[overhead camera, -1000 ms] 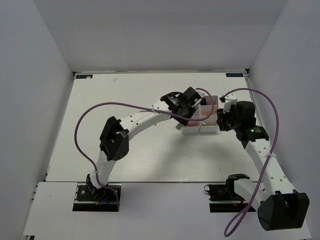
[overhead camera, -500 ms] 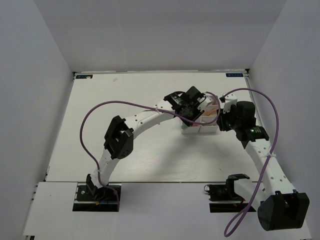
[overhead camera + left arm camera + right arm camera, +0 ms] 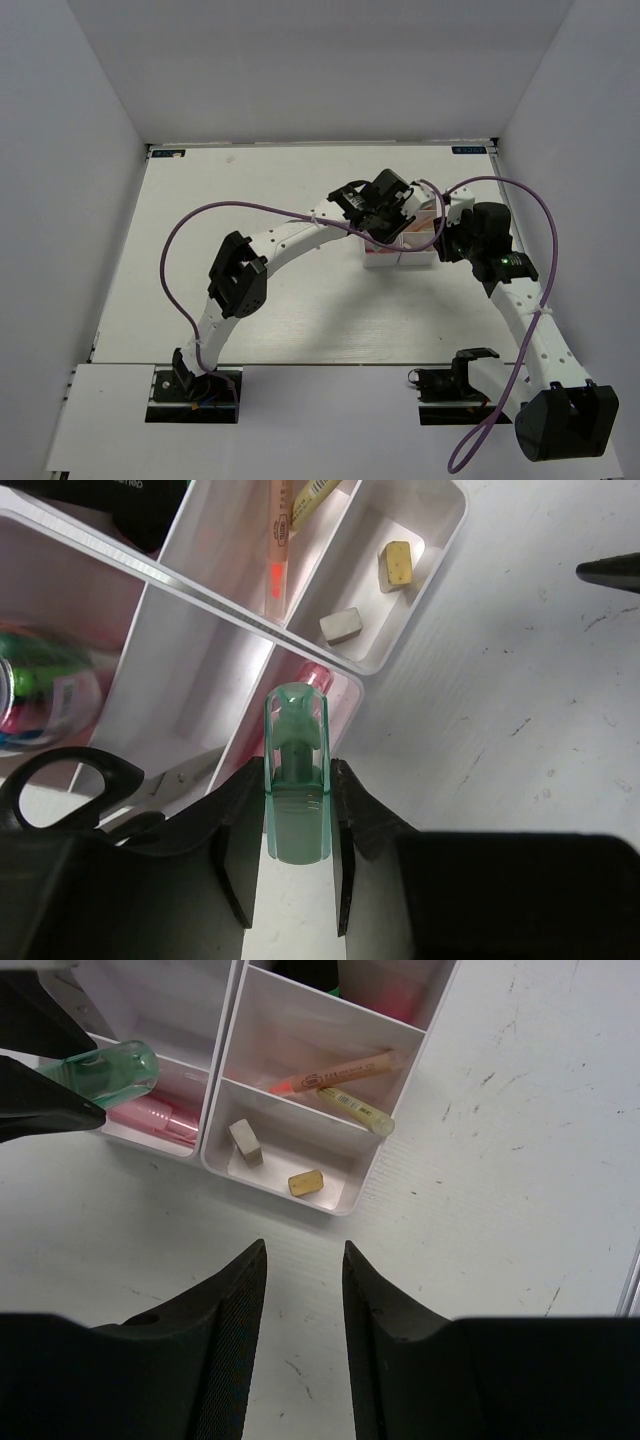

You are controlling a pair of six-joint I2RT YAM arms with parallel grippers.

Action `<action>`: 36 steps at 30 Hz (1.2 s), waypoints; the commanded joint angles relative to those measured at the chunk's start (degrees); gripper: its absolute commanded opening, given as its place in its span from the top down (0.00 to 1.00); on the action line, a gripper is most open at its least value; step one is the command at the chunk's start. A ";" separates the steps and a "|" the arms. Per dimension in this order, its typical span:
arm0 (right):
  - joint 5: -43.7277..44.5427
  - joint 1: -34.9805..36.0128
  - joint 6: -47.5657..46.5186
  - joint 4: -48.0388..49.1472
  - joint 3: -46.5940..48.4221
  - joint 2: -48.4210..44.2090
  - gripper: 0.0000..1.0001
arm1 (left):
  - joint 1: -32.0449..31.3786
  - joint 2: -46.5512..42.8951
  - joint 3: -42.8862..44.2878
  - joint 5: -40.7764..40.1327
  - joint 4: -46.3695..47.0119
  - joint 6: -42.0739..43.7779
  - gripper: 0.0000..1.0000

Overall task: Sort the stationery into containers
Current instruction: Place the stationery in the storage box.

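Observation:
My left gripper (image 3: 292,777) is shut on a green capsule eraser (image 3: 297,770) and holds it above the near edge of the containers (image 3: 440,540), over a compartment with a pink capsule eraser (image 3: 312,675). The right wrist view shows the green eraser (image 3: 105,1070) over that pink eraser (image 3: 155,1118). The trays (image 3: 340,1205) also hold a thin pink pen (image 3: 335,1070), a grey eraser (image 3: 245,1142) and a pale yellow block (image 3: 306,1182). Black-handled scissors (image 3: 70,780) lie in another compartment. My right gripper (image 3: 304,1248) is open and empty over the table beside the trays.
In the top view the trays (image 3: 400,258) sit right of centre, with the left gripper (image 3: 392,232) above them and the right gripper (image 3: 442,240) at their right side. A yellow pen (image 3: 355,1108) lies beside the pink one.
My left gripper has moved right with the green eraser. The right arm has not moved.

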 commanded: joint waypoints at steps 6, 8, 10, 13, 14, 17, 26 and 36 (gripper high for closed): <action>-0.79 -0.06 0.09 1.82 -0.45 -0.05 0.60 | 0.60 -0.27 -0.36 -0.52 3.63 2.42 0.99; -0.97 -0.06 0.01 1.82 -0.63 -0.05 0.60 | 0.69 -0.18 -0.80 -0.70 4.07 2.59 0.99; -0.88 -0.15 0.09 1.91 -0.63 -0.14 0.60 | 0.60 0.34 -0.80 -1.14 3.81 2.77 0.99; -0.79 -0.15 0.01 1.47 -0.54 -0.05 0.60 | 0.51 0.87 -1.06 -2.02 4.59 2.86 0.94; -1.05 -0.24 0.09 1.73 -0.54 0.04 0.60 | 0.60 0.87 -1.58 -2.10 4.94 2.94 0.94; -1.06 -0.24 -0.08 1.91 -0.63 -0.14 0.60 | 0.60 1.13 -2.20 -2.63 5.56 2.95 0.93; -0.97 -0.06 0.01 1.91 -0.63 0.04 0.60 | 1.22 2.36 -3.52 -4.48 6.53 2.86 0.90; -1.14 -0.15 -0.17 1.99 -0.63 0.04 0.60 | 1.30 -0.01 -6.16 -5.79 7.94 2.42 0.50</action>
